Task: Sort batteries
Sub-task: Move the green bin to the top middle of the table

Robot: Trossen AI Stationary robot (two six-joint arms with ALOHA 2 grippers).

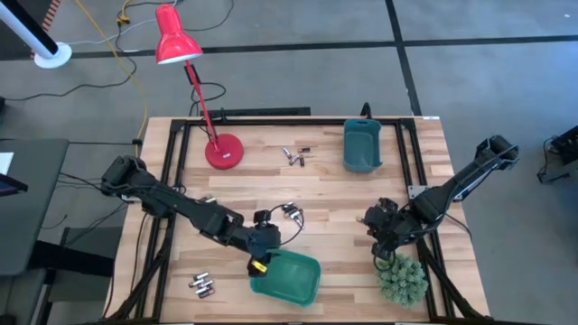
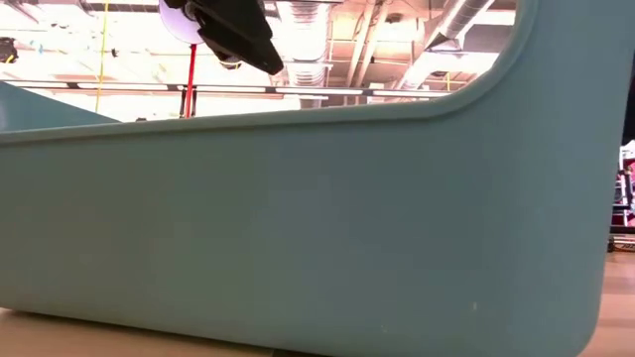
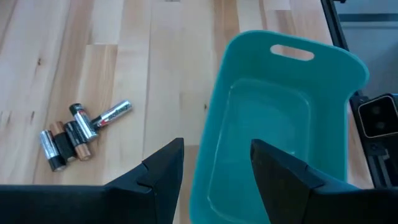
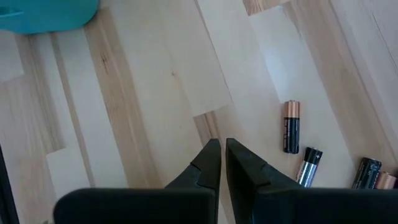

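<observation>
A teal bin (image 2: 317,218) blocks nearly the whole low view.

The table (image 1: 325,194) is pale wood, its planks streaked with darker tan grain. Two bins are teal: the near bin (image 1: 291,279) and the far bin (image 1: 361,146). Beside the far bin stands a bright red lamp (image 1: 176,43). The batteries (image 3: 68,133) next to the near bin are black and silver (two copper-and-black). The plant (image 1: 402,279) is dull green.
</observation>
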